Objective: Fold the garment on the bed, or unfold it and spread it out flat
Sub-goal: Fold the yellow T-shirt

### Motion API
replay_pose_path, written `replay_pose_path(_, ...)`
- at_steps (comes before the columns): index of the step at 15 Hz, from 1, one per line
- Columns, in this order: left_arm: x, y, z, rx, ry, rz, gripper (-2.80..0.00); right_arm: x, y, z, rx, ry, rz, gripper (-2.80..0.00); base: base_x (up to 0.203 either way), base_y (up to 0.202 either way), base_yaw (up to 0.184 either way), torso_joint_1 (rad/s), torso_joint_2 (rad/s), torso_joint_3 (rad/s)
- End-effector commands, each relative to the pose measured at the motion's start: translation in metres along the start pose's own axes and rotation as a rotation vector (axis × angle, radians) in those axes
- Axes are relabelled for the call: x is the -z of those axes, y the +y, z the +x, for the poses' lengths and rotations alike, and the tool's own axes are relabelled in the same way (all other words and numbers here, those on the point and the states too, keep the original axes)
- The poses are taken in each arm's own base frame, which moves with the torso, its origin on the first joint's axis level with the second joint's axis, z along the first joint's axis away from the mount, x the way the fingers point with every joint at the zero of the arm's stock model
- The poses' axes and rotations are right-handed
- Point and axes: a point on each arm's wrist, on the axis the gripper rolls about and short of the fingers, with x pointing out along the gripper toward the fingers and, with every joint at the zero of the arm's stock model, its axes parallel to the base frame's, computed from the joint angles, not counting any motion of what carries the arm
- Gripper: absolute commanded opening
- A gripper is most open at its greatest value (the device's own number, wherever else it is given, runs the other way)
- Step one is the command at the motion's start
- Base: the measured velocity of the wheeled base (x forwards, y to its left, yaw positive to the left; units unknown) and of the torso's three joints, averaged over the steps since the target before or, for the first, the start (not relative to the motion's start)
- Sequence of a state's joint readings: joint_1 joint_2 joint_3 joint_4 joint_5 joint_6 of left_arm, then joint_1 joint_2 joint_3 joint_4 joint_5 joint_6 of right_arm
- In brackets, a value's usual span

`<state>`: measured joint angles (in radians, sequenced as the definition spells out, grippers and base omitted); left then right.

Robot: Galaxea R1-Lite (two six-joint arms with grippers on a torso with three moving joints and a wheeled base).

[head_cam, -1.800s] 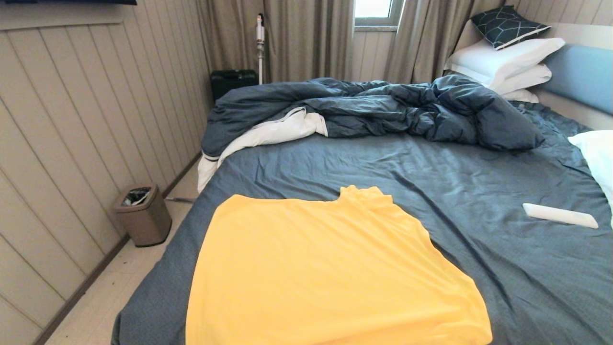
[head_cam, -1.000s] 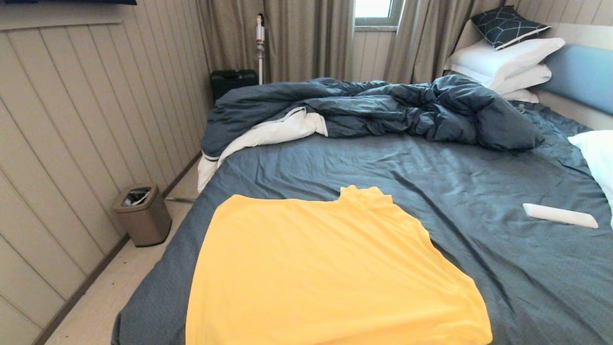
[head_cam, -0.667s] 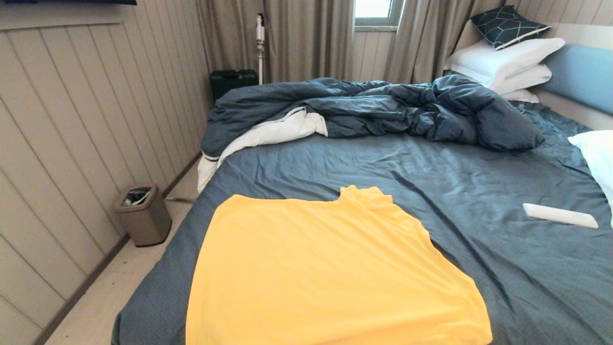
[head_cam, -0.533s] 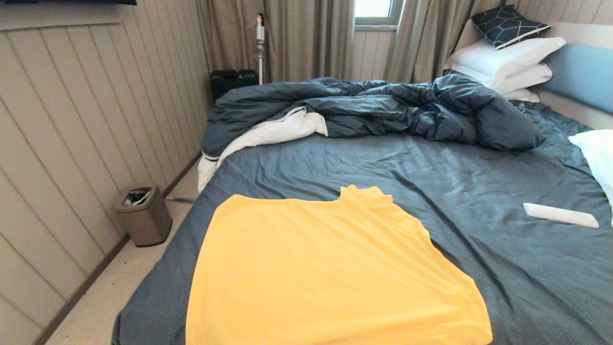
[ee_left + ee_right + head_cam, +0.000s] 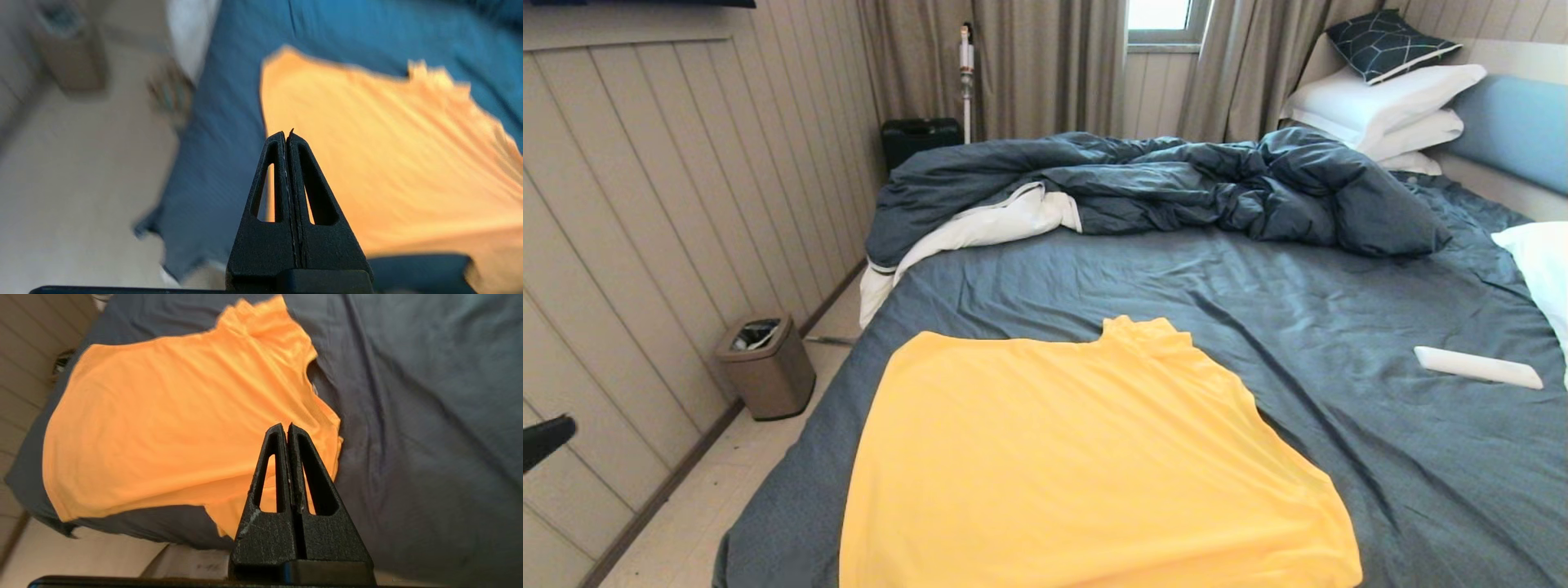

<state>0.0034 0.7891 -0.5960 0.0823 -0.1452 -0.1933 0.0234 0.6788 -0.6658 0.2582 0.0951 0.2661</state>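
- Hovering above the bed (image 5: 1339, 327), the left gripper (image 5: 287, 134) and the right gripper (image 5: 285, 428) have their fingers pressed together, holding nothing.
- The head view shows only a dark tip at its left edge; the wrist views show both grippers.
- The garment (image 5: 1078, 465) lies spread, yellow and smooth, on the near-left part of the sheet.
- Bare sheet lies to its right.

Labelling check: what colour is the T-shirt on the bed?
Plain bright yellow T-shirt; head view shows it best.
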Motion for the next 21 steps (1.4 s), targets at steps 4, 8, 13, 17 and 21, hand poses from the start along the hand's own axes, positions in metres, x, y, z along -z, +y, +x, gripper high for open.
replay_pose_path(4,0.02,-0.002,0.123,0.107,0.546,-0.08,-2.8,-0.01,-0.018,0.124,0.163,0.417,0.138,-2.8,0.0,0.0,0.0,0.0,0.0,0.0)
replay_pose_path(8,0.054,-0.026,0.163,0.23,0.804,-0.086,-2.8,0.029,-0.035,0.138,0.146,0.624,0.208,-2.8,0.0,0.0,0.0,0.0,0.0,0.0)
replay_pose_path(13,0.068,-0.027,0.182,0.282,0.905,-0.15,-1.79,0.047,-0.04,0.149,0.11,0.733,0.201,0.0,0.0,0.0,0.0,0.0,0.0,0.0)
replay_pose_path(17,0.077,-0.012,0.192,0.217,0.922,-0.2,0.0,0.047,-0.047,0.167,0.118,0.765,0.192,0.0,0.0,0.0,0.0,0.0,0.0,0.0)
replay_pose_path(21,0.089,0.005,0.2,0.176,0.893,-0.24,0.0,0.022,-0.051,0.169,0.127,0.663,0.206,0.0,0.0,0.0,0.0,0.0,0.0,0.0)
